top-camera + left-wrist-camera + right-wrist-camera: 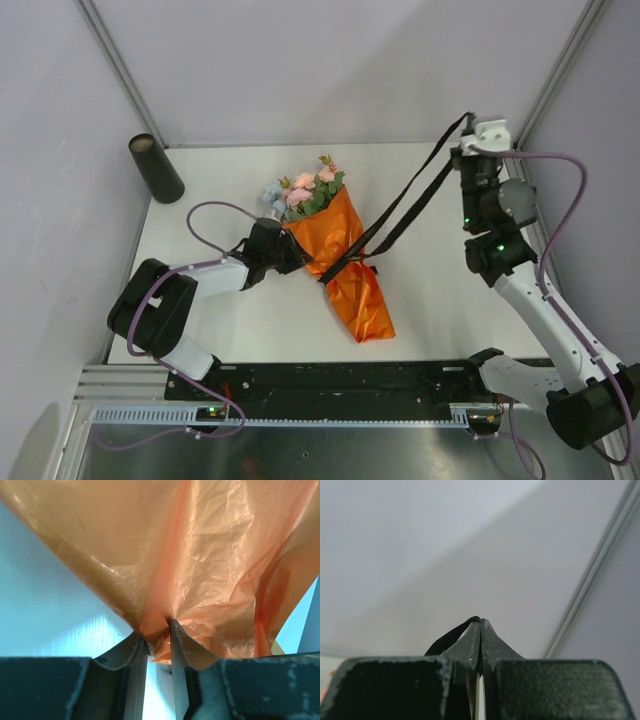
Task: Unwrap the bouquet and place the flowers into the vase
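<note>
The bouquet [340, 255] lies on the table, an orange paper cone with pink, pale blue and brown flowers [305, 190] sticking out at its far end. My left gripper [283, 250] holds the cone's left edge; in the left wrist view the orange paper [200, 555] is pinched at my left gripper [159, 625]. A black ribbon [405, 205] runs taut from the cone's waist up to my right gripper [468, 122], raised at the back right. That right gripper [481, 621] is shut on the ribbon [447, 639]. The dark vase [155, 168] stands at the back left corner.
White walls and metal frame posts [120, 70] close in the table on three sides. The black mounting rail [330, 380] runs along the near edge. A purple cable [205, 215] loops over the table left of the bouquet.
</note>
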Controlling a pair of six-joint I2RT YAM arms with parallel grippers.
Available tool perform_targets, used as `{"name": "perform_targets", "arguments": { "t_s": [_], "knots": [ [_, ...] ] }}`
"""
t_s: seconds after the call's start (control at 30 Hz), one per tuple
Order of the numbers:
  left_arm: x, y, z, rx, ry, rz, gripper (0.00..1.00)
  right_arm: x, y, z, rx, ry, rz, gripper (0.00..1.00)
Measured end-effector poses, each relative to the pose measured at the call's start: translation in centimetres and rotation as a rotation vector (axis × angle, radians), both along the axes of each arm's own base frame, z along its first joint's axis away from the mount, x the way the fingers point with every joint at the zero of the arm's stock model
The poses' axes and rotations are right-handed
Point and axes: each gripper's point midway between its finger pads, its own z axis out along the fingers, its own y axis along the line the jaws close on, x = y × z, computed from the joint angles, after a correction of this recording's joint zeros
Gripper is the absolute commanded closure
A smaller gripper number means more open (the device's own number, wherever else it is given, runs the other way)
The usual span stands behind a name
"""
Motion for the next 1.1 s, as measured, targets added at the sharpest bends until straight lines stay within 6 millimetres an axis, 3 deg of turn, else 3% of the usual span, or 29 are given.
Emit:
{"name": "perform_targets", "arguments": {
  "t_s": [0.17,0.3,0.6,0.87,0.97,1.1],
  "knots": [
    [0.2,-0.1,0.1,0.006,-0.001,-0.006,0.72,-0.8,-2.9,5.5,0.027,-0.105,-0.034,1.0],
    [0.3,-0.1,0.2,0.008,-0.002,-0.008,0.72,-0.5,-5.1,8.8,0.031,-0.171,-0.067,1.0],
    [0.4,-0.2,0.4,0.012,-0.003,-0.013,0.71,3.4,-10.0,12.6,0.045,-0.191,-0.165,1.0],
    [0.5,-0.3,0.6,0.019,0.0,-0.017,0.7,5.7,-13.6,19.1,0.075,-0.248,-0.228,1.0],
    [0.6,-0.4,0.9,0.02,0.001,-0.018,0.68,7.0,-14.5,20.6,0.081,-0.259,-0.241,1.0],
    [0.8,-0.5,1.6,0.017,-0.009,-0.02,0.64,9.4,-15.3,20.0,0.081,-0.245,-0.24,1.0]
  ]
}}
